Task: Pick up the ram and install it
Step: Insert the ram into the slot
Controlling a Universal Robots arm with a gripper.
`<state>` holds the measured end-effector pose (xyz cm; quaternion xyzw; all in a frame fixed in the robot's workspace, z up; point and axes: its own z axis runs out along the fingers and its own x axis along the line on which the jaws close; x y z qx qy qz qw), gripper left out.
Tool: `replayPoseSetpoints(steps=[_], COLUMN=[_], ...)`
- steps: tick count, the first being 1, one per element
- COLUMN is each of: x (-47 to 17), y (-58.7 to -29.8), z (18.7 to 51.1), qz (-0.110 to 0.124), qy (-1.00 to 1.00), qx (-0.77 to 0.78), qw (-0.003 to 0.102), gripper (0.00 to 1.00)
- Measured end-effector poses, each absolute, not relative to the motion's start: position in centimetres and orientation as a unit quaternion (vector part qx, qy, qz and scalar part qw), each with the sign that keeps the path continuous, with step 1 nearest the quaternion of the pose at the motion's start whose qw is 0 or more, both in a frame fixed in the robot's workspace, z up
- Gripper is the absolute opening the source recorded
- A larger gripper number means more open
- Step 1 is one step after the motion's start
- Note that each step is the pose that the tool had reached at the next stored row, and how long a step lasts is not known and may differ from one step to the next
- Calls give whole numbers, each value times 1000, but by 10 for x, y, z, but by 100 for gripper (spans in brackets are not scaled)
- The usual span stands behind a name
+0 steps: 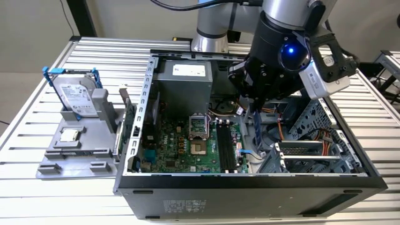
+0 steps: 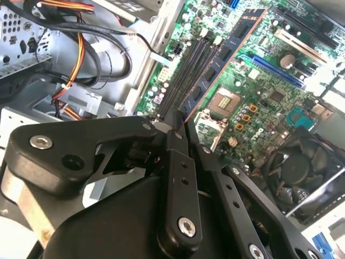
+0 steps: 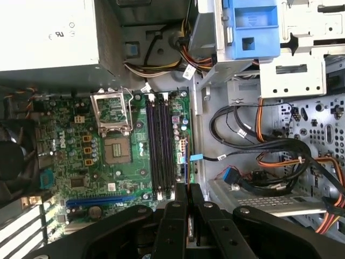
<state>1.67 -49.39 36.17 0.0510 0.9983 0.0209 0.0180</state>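
Hanging inside the case (image 1: pixel 250 182) — ram (image 1: pixel 257 129) clamped in the pincer (image 3: pixel 187 190).

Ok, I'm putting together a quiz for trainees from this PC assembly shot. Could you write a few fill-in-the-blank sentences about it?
1. The gripper is ___ on the ram.
2. The ram hangs over the motherboard, whose black slots are all ___.
3. The hard drive, in its ___ frame, stands outside the case.

Missing words: shut; empty; blue.
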Motion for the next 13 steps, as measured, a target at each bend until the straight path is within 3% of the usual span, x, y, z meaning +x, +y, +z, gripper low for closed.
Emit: replayPoseSetpoints(steps=[13], x=[24], y=[-487], z=[341], qz=[12], qy=[998], qx=[51], qw=[18], gripper=[0])
